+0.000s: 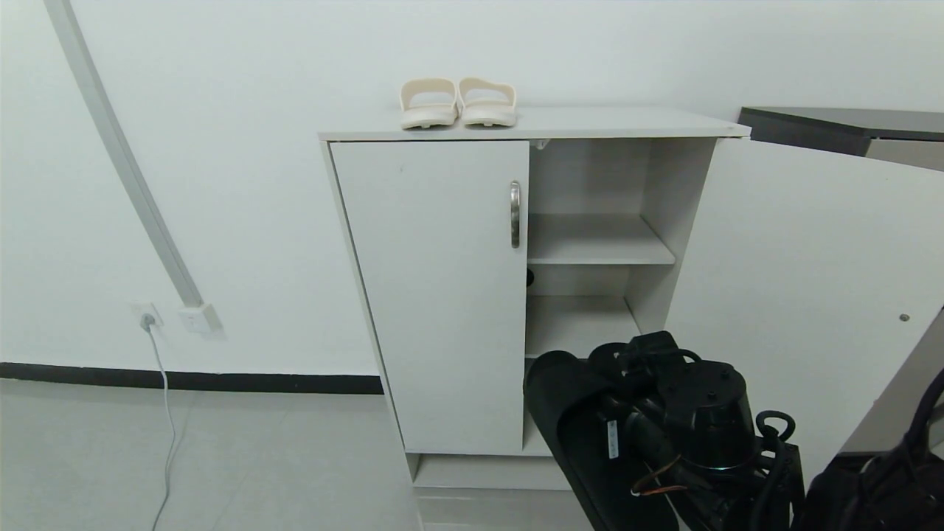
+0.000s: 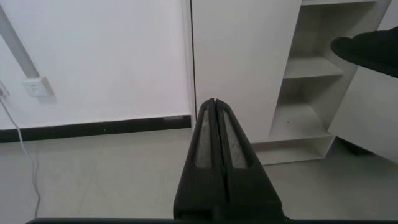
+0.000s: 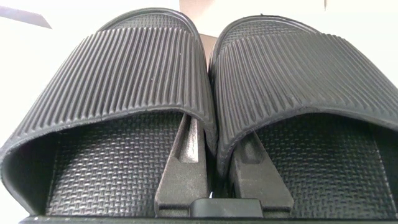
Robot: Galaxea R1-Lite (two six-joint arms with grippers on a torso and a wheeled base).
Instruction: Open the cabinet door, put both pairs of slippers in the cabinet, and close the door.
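Bright, even indoor light, soft shadows inside the open cabinet point(image 1: 627, 122), wall point(image 3: 31, 62) washed white behind the black slippers point(image 3: 143, 68)

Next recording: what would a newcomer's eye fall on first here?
The pair of black ribbed rubber slippers stands out first. The right pincer clamps them side by side, one finger inside each, low before the white two-door cabinet, whose right door stands open, showing its shelves. Next comes the pair of cream open-toe slippers on the cabinet's top, above the shut left door. The left pincer is shut over the grey floor.
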